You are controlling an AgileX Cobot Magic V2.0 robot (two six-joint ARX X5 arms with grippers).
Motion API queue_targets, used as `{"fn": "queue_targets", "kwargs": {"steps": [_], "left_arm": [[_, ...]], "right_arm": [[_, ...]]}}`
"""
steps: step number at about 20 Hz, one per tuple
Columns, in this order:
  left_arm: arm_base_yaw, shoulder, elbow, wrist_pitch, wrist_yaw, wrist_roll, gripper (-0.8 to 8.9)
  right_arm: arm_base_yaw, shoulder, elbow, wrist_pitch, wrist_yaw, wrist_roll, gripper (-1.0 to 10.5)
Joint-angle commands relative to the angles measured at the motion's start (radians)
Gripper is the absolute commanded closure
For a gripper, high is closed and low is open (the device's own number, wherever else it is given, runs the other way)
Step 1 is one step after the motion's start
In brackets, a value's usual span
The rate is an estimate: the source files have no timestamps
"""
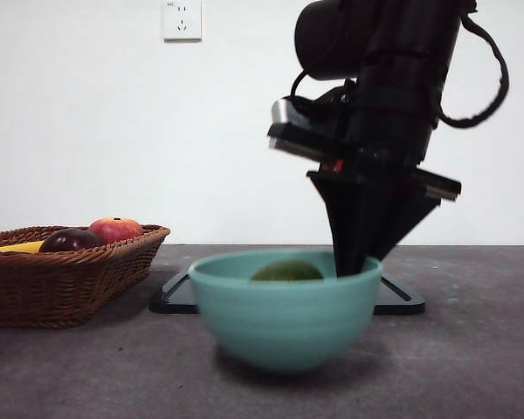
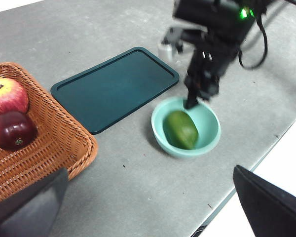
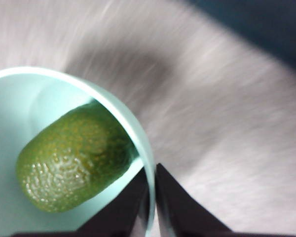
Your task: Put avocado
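The avocado (image 1: 286, 271) lies inside a light teal bowl (image 1: 279, 319) near the table's front. It also shows in the left wrist view (image 2: 180, 129) and the right wrist view (image 3: 71, 158). My right gripper (image 1: 354, 260) reaches down at the bowl's right side, and its jaws are closed on the bowl's rim (image 3: 123, 116), one inside and one outside. The same gripper (image 2: 191, 102) shows at the bowl (image 2: 211, 134) in the left wrist view. My left gripper (image 2: 149, 170) is open and empty, high above the table.
A dark teal tray (image 1: 403, 303) lies flat just behind the bowl, also in the left wrist view (image 2: 113, 86). A wicker basket (image 1: 61, 284) at the left holds a red apple (image 1: 115, 229), a dark purple fruit (image 1: 70, 239) and something yellow (image 1: 17, 247).
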Motion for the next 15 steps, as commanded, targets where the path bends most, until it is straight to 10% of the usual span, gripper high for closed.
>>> {"fn": "queue_targets", "kwargs": {"steps": [1,15], "left_arm": [[-0.008,0.002,0.011,0.010,-0.003,0.011,1.92],[-0.008,0.002,0.011,0.011,-0.003,0.011,1.92]], "right_arm": [[-0.028,0.054,0.097,-0.045,0.003,0.002,9.4],[-0.196,0.466,0.640,-0.116,0.018,-0.058,9.4]]}}
